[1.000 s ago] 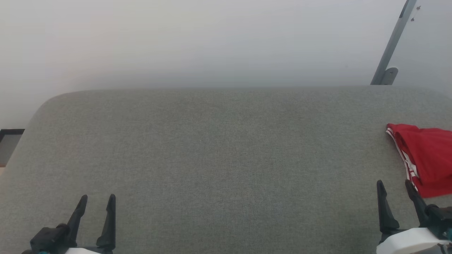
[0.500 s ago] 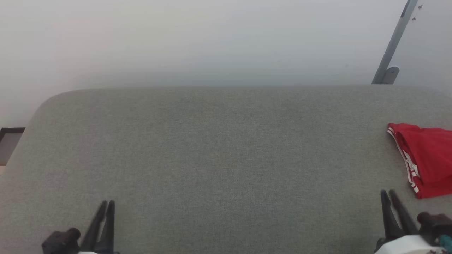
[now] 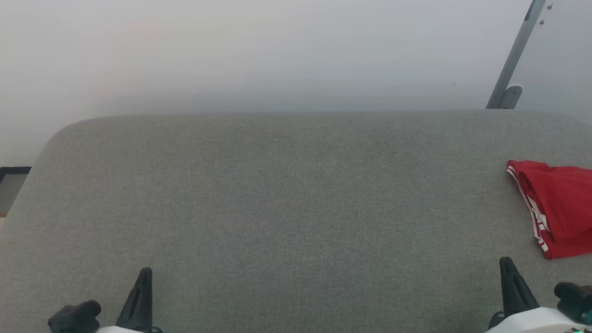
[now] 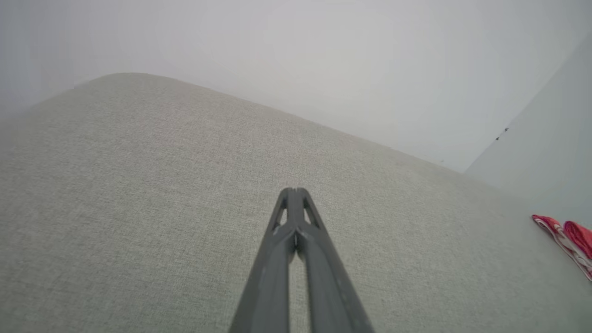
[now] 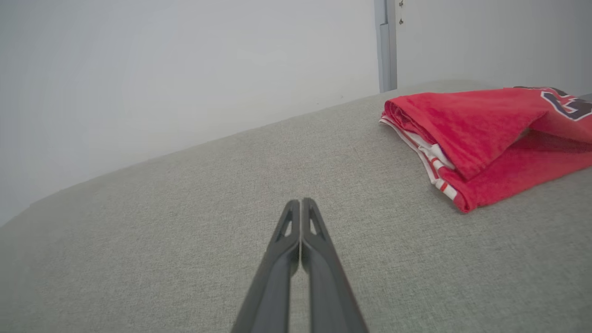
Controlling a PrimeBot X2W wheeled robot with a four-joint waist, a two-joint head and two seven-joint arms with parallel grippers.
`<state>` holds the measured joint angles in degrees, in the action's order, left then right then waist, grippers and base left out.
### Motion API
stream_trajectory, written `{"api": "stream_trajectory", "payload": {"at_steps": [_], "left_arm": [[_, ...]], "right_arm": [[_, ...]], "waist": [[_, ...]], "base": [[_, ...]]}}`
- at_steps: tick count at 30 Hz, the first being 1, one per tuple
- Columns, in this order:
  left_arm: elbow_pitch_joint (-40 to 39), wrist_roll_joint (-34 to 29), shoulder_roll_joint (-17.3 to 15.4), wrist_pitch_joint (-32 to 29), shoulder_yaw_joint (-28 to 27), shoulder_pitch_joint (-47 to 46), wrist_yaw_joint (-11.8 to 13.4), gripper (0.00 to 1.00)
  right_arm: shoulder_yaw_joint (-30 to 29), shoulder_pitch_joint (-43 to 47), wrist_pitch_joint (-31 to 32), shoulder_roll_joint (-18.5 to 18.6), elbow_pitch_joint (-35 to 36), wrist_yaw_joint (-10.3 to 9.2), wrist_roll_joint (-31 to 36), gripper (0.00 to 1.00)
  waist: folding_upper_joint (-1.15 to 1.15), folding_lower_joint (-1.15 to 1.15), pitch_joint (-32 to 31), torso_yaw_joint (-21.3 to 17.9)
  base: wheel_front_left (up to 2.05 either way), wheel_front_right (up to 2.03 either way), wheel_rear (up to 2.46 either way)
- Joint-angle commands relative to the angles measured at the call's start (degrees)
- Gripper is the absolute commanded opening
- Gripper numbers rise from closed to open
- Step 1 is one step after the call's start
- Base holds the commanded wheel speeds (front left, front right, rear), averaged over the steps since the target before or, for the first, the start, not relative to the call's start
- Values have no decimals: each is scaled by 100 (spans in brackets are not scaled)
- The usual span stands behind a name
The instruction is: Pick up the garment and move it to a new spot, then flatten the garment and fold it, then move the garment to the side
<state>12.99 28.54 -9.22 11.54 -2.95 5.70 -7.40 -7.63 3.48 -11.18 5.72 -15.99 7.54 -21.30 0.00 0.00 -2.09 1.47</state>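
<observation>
The garment (image 3: 562, 208) lay at one o'clock of the right gripper (image 3: 508, 270), nearer than the left gripper (image 3: 144, 277). All fingers were closed tight, holding nothing.

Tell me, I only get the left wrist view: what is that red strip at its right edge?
Observer: A folded red shirt; the right wrist view shows part of a dark number on it.
Operator: Is the other gripper holding it?
Observer: No, the right gripper is shut on nothing, apart from the shirt.
Operator: Anything else around?
Observer: A grey post slants up at the head view's top right.
</observation>
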Motion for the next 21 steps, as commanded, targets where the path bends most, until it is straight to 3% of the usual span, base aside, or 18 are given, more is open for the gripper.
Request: {"api": "stream_trajectory", "payload": {"at_steps": [1,21], "left_arm": [[-77,195,-34,-54,-48,-171,-2,0],[-36,1847,141,-521,-132,-464,-4,0]], "right_arm": [[-2,-162,41,25,109,-1,-222,0],[38,-384,495,-58,151,-3,-2065,0]], "waist": [[0,0,2,-1],[0,0,42,-27]], "base": [[0,0,0],[0,0,0]]}}
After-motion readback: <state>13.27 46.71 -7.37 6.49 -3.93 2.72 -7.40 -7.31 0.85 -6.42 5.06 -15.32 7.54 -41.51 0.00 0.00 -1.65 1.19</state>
